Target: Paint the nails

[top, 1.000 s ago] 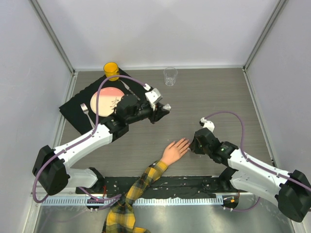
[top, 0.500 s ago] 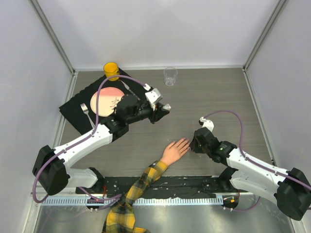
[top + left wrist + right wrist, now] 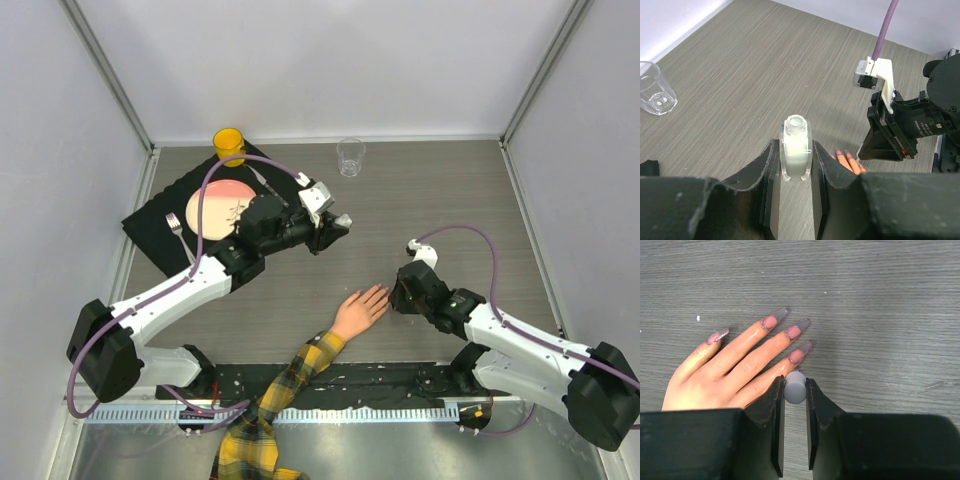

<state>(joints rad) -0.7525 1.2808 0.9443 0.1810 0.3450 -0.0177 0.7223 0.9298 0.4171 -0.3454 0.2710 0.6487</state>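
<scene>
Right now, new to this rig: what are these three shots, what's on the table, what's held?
Two robot arms are bolted at the near edge of a table. The wide picture is from a fixed camera above and behind them: left arm, right arm. The other two are from a camera on each wrist, looking along that arm's jaws. The left jaws are closed on a small clear bottle of white liquid, uncapped. The right jaws are closed on a pale round cap, right by the long nails of a mannequin hand in a plaid sleeve; any brush under it is hidden. Further back: a black mat with a pink plate and fork, a yellow cup, a clear glass.
</scene>
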